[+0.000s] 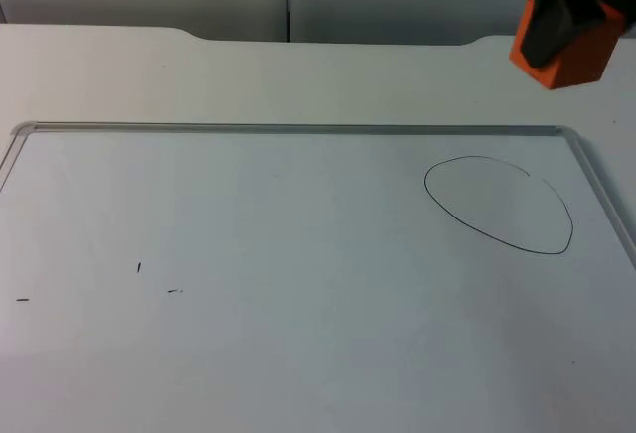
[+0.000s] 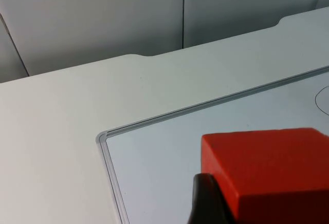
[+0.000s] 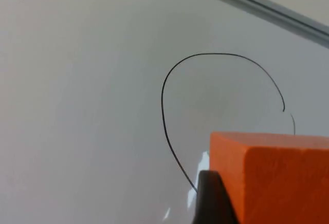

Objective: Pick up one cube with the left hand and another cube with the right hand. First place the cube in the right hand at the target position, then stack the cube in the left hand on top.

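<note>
The right gripper [image 1: 558, 18], cut off at the frame edge, clamps an orange cube [image 1: 574, 48] beyond the drawn oval [image 1: 499, 205]; the left gripper [image 2: 216, 203], mostly hidden, seemingly pinches a red cube [image 2: 267, 167] over the whiteboard [image 1: 298, 284] corner.

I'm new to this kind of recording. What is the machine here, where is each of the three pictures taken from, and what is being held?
It is a robot with two arms at a white table. One picture looks down from a fixed camera; the other two come from cameras on each arm's wrist. On the table lies a whiteboard with a hand-drawn black loop, the target spot. The right gripper, at the table's far right, holds an orange cube in the air above the table. The left gripper holds a red cube above the whiteboard's corner. Neither cube is placed yet.
</note>
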